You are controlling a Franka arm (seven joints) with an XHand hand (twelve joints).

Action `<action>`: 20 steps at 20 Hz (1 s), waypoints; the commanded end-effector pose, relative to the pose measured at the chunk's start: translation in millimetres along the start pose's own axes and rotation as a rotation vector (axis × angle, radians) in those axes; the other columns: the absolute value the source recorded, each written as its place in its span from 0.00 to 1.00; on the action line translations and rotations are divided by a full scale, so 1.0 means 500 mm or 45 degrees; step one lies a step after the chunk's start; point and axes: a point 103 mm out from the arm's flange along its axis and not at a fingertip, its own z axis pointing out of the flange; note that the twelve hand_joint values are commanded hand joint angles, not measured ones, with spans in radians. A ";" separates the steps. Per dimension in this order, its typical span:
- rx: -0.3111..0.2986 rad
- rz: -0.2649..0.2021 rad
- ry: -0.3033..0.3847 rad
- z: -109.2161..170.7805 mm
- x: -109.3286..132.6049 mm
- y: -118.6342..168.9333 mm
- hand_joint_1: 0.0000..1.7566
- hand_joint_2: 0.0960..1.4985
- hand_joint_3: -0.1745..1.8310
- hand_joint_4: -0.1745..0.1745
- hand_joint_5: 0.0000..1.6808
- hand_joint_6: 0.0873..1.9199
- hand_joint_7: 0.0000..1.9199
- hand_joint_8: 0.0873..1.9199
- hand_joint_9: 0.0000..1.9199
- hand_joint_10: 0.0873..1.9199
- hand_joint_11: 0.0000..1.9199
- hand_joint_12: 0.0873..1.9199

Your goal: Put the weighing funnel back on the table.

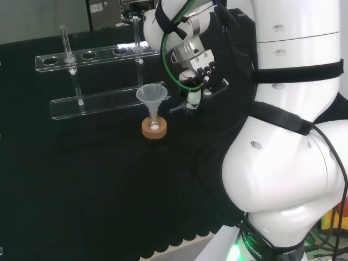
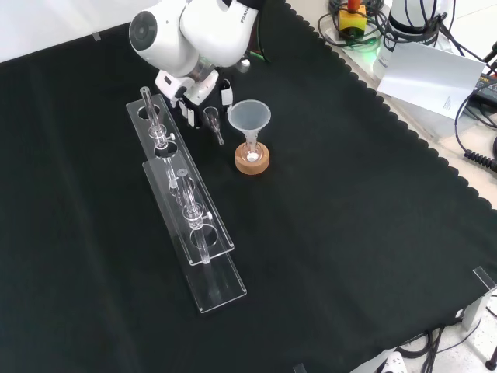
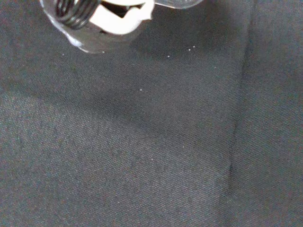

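The hand (image 1: 206,73) pinches the weighing funnel (image 2: 213,123) by its wide end, near the far edge of the surface (image 2: 326,233) in the front view — stem slanting down toward it. Whether the tip touches, I cannot tell.

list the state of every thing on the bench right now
hand: shut on the weighing funnel
weighing funnel: held by the hand, tilted, close over the cloth
funnel: upright, mouth up, stem in the flask
flask: upright on the cork ring
cork ring: flat on the cloth
test tubes: upright in the rack
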 end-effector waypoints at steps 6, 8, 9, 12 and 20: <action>-0.013 -0.011 -0.002 0.013 0.005 0.007 0.61 0.51 0.36 0.90 0.62 0.50 0.47 0.30 0.52 0.17 0.34 0.59; -0.019 -0.010 -0.001 0.017 0.003 0.008 0.61 0.51 0.36 0.89 0.62 0.50 0.47 0.30 0.52 0.17 0.34 0.59; -0.020 -0.010 -0.002 0.019 0.002 0.008 0.61 0.51 0.36 0.89 0.62 0.50 0.47 0.30 0.52 0.17 0.34 0.59; -0.018 -0.011 -0.011 0.019 0.001 0.009 0.61 0.51 0.36 0.89 0.62 0.50 0.47 0.30 0.52 0.17 0.34 0.59; -0.020 -0.007 -0.023 0.027 0.005 0.012 0.61 0.55 0.33 0.81 0.61 0.51 0.47 0.31 0.52 0.18 0.34 0.59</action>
